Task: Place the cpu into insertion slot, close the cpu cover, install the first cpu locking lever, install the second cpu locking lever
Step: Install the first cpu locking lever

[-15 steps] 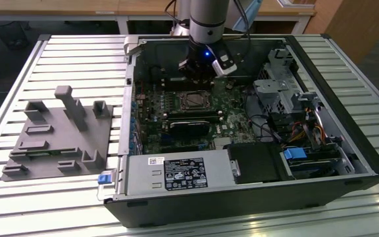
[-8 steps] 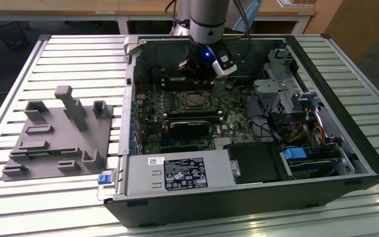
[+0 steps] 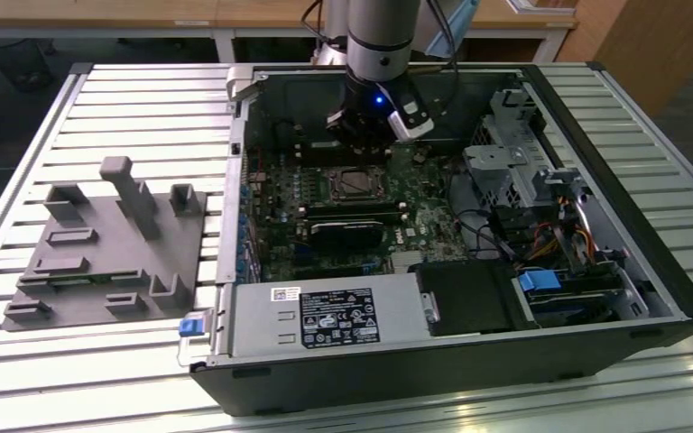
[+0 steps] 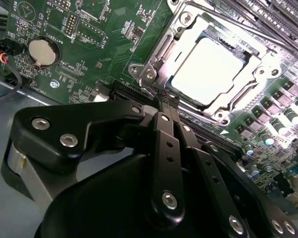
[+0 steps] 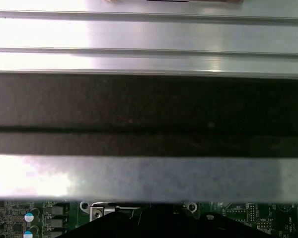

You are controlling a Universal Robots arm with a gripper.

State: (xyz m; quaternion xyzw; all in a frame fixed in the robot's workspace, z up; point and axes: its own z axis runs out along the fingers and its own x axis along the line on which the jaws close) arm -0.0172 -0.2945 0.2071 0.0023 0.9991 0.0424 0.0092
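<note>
Gripper [image 4: 165, 99] is sitting with its fingers pressed together, tips meeting at a point, nothing visible between them. In the second wrist view, the tips are hovering just beside the near edge of the socket frame, centre of the frame; can't tell if they are touching it.

In that same view, the cpu [image 4: 208, 69] is lying flat in the insertion slot [image 4: 154, 59], upper right of the frame, its top glaring pale under the light. The cpu cover [image 4: 260, 74] is lying down around the chip, its window showing the chip's top. Whether the levers are latched I can't tell.

A coin battery [image 4: 42, 52] is sitting on the green board [image 4: 114, 44] at upper left of the frame, well apart from the socket.

In the exterior view, the gripper [image 3: 364, 149] is hanging down from the arm [image 3: 383, 36] into the open pc case [image 3: 671, 298], at top centre of the frame, just above the cpu [image 3: 355, 183] in picture terms. A black heatsink block [image 3: 349, 230] is lying just below the socket in the picture. The power supply [image 3: 322, 320] is filling the case's lower left, drive bays and cables [image 3: 540, 244] its right side. A grey fixture [image 3: 112, 248] is standing on the slatted table [image 3: 118, 99] at the exterior view's left, well apart from the case.

First wrist view is showing mostly blurred metal and dark bands, with a strip of board [image 5: 35, 215] along the bottom edge.
</note>
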